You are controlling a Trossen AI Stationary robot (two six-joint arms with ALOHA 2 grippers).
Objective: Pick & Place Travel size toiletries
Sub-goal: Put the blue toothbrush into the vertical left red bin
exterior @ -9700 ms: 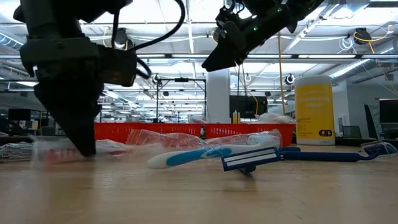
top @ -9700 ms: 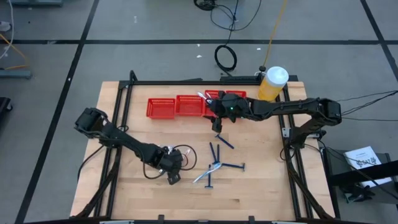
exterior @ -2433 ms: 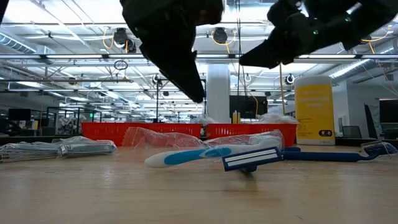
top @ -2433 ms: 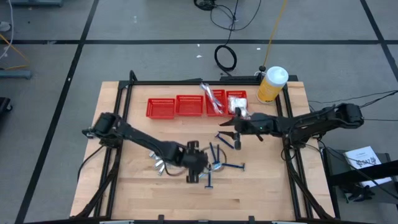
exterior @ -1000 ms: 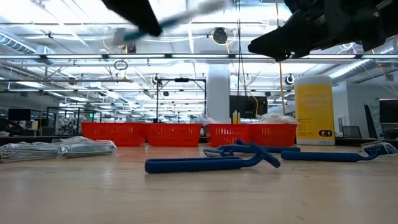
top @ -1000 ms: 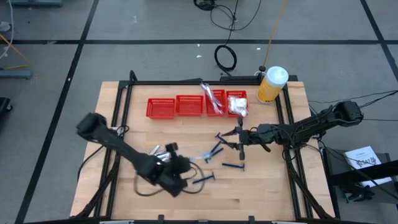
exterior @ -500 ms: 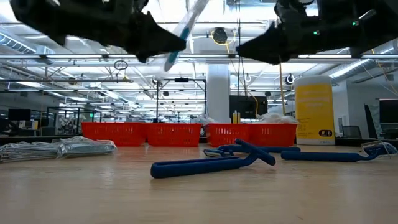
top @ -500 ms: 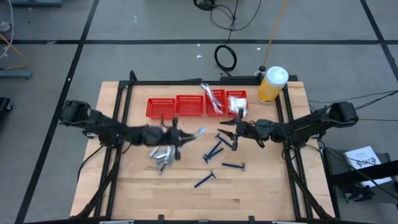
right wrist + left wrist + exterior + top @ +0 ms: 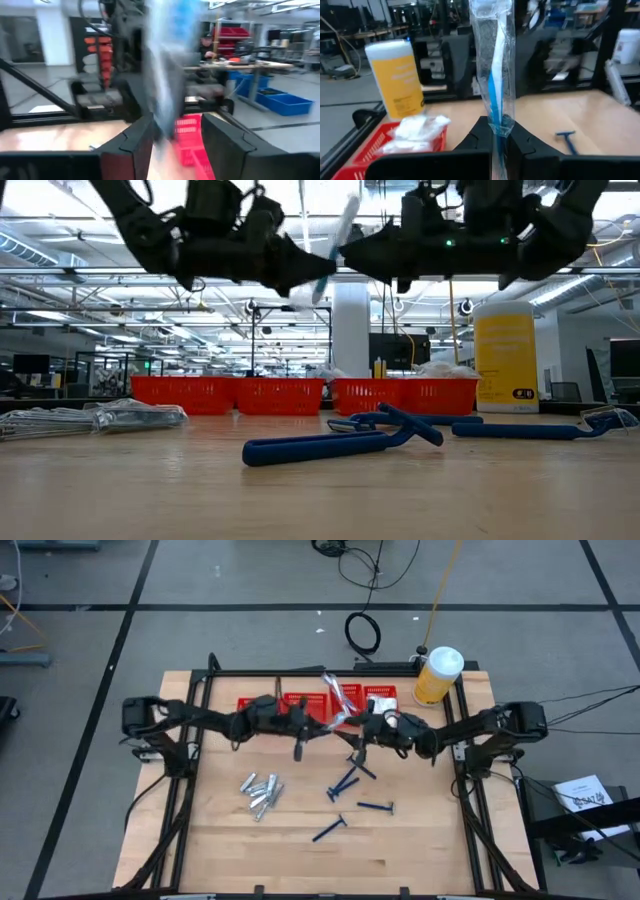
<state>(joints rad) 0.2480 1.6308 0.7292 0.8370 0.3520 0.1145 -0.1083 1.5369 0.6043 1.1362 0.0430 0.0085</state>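
Observation:
A white-teal toothbrush in a clear wrapper [image 9: 340, 718] hangs in the air just in front of the red baskets [image 9: 262, 712], with my left gripper [image 9: 316, 730] shut on it. My right gripper [image 9: 360, 732] faces it from the table's right. Its fingers [image 9: 131, 145] stand apart on either side of the wrapper's free end [image 9: 161, 85]. Several silvery tubes [image 9: 258, 791] and four dark-blue razors [image 9: 344, 780] lie on the table. My left gripper pinches the wrapped toothbrush by its handle end [image 9: 496, 126] between its two fingers. The toothbrush stands up across the fingers, lifted clear of the table and slanting upward [image 9: 338, 235]. Whether my right gripper touches the wrapper, I cannot tell.
A row of red mesh baskets lines the far side; one holds a clear-wrapped item [image 9: 338, 692], another white packets [image 9: 381, 706]. A big yellow bottle [image 9: 438, 675] stands at the far right corner. The near half of the table holds only the tubes and razors.
My left gripper has carried the wrapped toothbrush from the table's near side toward the far edge and the right, up to the baskets. My right gripper has gone toward the far left to meet it, and the wrapper's free end now lies between its fingers.

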